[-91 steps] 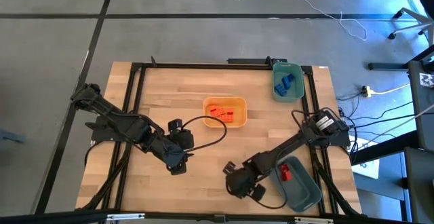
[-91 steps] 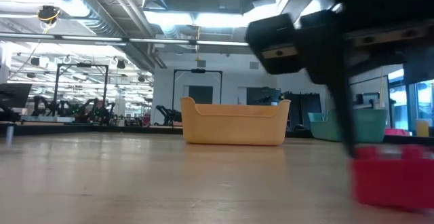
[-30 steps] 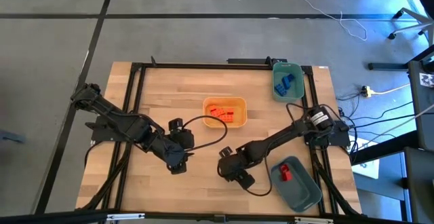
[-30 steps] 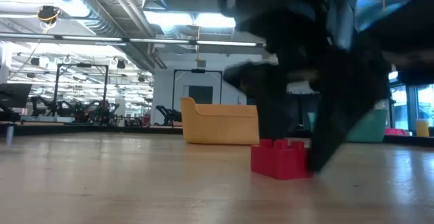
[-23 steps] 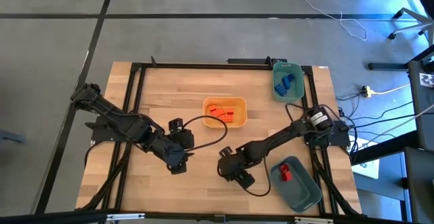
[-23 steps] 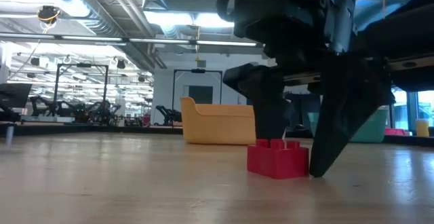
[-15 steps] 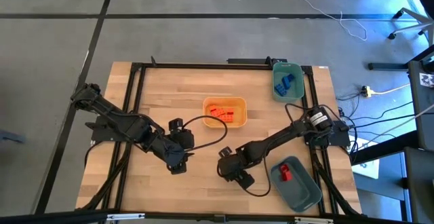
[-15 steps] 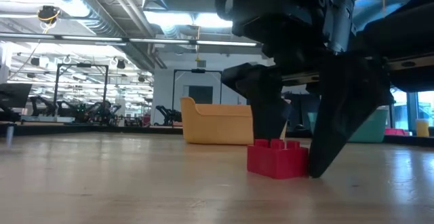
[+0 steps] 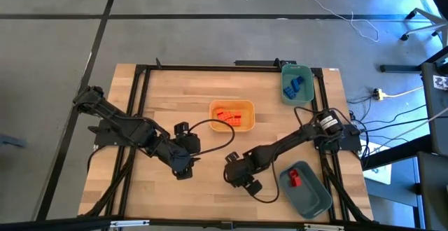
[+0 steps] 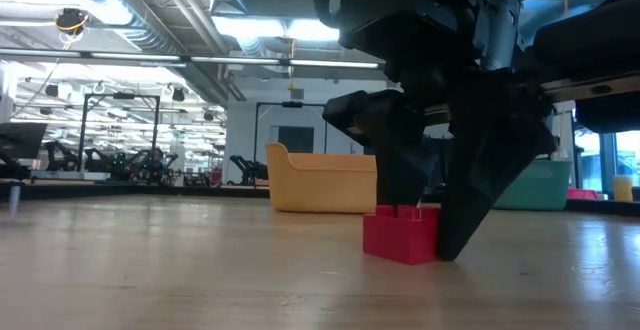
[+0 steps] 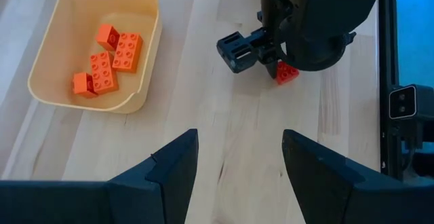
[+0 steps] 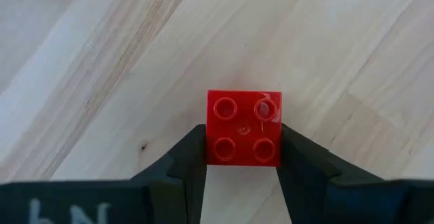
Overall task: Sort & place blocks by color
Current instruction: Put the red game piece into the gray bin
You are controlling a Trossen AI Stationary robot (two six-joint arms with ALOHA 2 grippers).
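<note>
on the wooden table [image 9: 161,98], near the front of the yellow tray [image 9: 232,115], the red brick [image 12: 243,127] sits between the right gripper [image 12: 242,159] fingers, which have closed against its sides since a moment ago. left gripper [image 11: 237,157] waits open beside it.

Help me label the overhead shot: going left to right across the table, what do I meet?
Left gripper, open → orange tray of orange blocks → right gripper, closed on a red block → teal bin holding blue blocks.
</note>
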